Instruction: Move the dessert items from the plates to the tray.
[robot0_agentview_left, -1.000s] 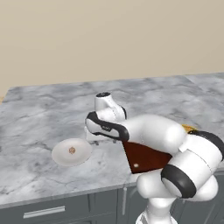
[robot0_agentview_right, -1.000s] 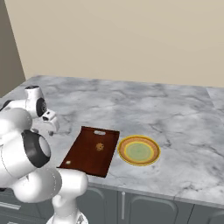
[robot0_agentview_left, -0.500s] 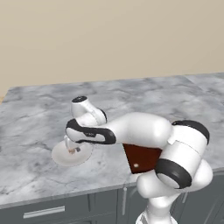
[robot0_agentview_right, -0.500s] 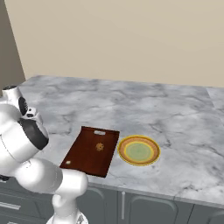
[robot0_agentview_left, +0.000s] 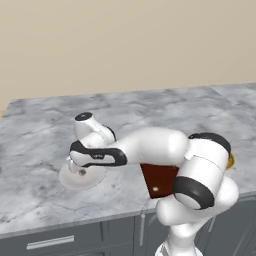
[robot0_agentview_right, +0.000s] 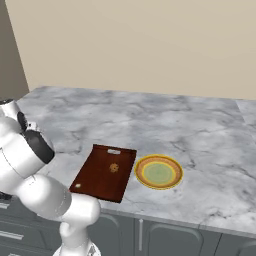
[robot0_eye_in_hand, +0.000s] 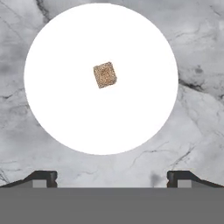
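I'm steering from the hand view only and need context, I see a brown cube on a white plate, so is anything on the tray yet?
Observer: Yes. A round cookie-like dessert item already lies on the tray.
Operator: What's next to the tray?
Observer: A yellow-rimmed plate with a greenish centre sits beside it, with nothing on it.
Operator: Where's my white plate?
Observer: The white plate lies on the counter near its front edge, under the end effector, on the tray's other side.
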